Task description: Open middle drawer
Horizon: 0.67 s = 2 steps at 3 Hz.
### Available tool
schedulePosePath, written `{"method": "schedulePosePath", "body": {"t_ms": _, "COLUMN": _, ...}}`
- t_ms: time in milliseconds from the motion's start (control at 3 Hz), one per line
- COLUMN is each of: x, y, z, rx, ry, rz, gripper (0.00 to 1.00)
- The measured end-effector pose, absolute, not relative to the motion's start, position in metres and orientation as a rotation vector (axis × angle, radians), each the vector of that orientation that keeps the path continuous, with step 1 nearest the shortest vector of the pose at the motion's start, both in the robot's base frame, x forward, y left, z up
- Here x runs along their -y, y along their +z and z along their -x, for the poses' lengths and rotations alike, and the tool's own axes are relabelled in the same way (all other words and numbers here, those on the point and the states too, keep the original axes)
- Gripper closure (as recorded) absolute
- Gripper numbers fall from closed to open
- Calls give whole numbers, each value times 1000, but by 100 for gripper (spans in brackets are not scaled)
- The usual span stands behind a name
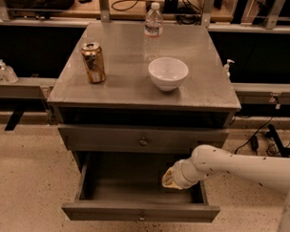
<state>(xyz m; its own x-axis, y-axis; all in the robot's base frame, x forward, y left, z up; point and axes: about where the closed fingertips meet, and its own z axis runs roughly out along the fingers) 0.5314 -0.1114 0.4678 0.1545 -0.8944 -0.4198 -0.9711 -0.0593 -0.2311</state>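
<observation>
As far as the task goes, most of it looks done. The middle drawer (103,211) stands pulled well out from the cabinet, its front far forward of the closed top drawer (101,138) above it.

Going from the left, the drawer's left wall shows along its length. Next comes the dark floor, with nothing I can make out lying on it. The small round knob (141,217) sits at the middle of the front, and nothing touches it. Right of the middle, the claw (168,179) hangs inside the drawer near its right wall, low over the floor and behind the front panel. It is shut; I cannot tell whether it touches the drawer. The white arm (238,168) runs from it past the right side of the cabinet to the edge of view. Any third drawer below is out of sight.

On the surface (122,91) above, again left to right, stand a can (93,62), a water bottle (153,26) farther back, and a white bowl (168,73). All three are upright and apart from one another.

What is left, by my judgement, is little. The drawer may have a last bit of travel to give. After that the claw must come up and out over the front without nudging the drawer back in.
</observation>
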Motion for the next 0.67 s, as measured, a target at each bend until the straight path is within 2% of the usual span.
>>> {"method": "schedulePosePath", "body": {"t_ms": 667, "x": 98, "y": 391, "z": -532, "rx": -1845, "ry": 363, "rz": 2011, "gripper": 100}}
